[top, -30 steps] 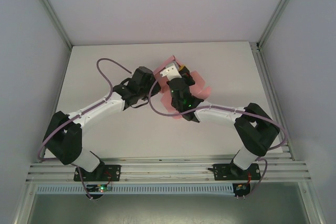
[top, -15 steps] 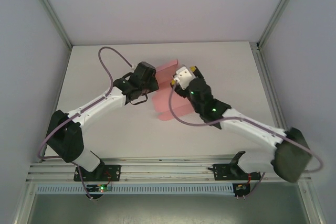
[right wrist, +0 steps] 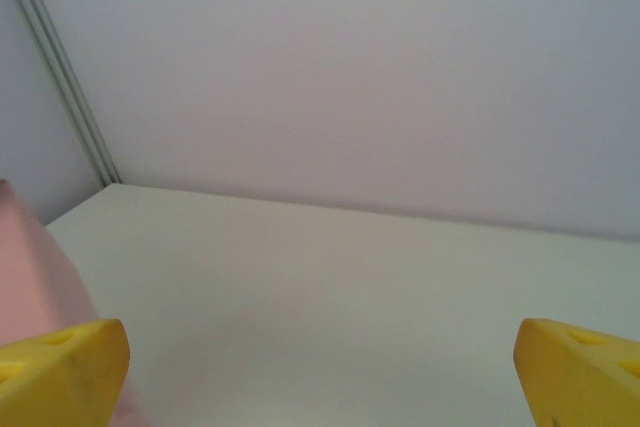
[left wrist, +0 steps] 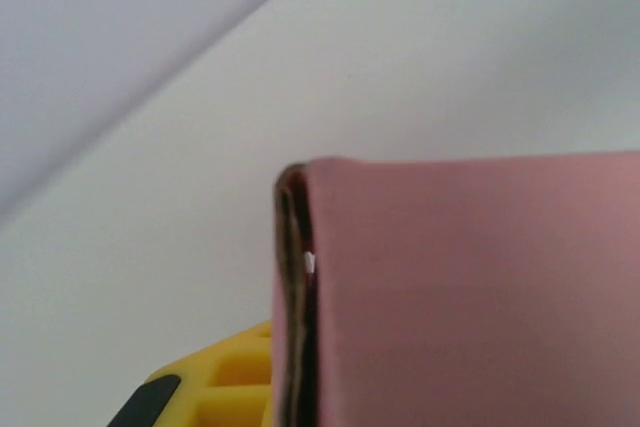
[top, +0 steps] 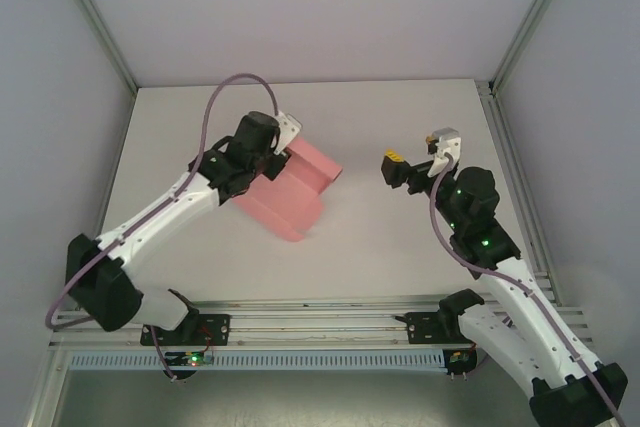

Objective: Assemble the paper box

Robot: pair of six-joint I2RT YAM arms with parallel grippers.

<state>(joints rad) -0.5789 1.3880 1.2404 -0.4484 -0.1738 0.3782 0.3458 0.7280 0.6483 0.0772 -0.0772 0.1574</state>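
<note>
- Pink thin card, the paper box (top: 295, 195), is sitting partly folded over the left-middle of the table (top: 400, 247), well back from the near edge. One panel is rising in a fold and another is sloping down toward the near edge.
- Seen from the left wrist, the paper box (left wrist: 470, 287) is showing a doubled edge, with layers of card pressed together.
- Whether its lowest edge is touching the table, I cannot tell.
- The left gripper (top: 284, 145) is clamping the card at its far-left end, with a yellow finger (left wrist: 215, 392) lying right against that doubled edge.
- The right gripper (top: 420, 151) is hanging over the right half of the table, well apart from the box. Its jaws are spread wide and gripping nothing.
- The task is looking mid-way: some folding is done, but the loose panel is not yet closing into a rectangular box.
- The next move is probably calling for the left gripper to let go and move to the box's right end while the right one is staying out at the right. Card this thin is likely to buckle under a hard push.
</note>
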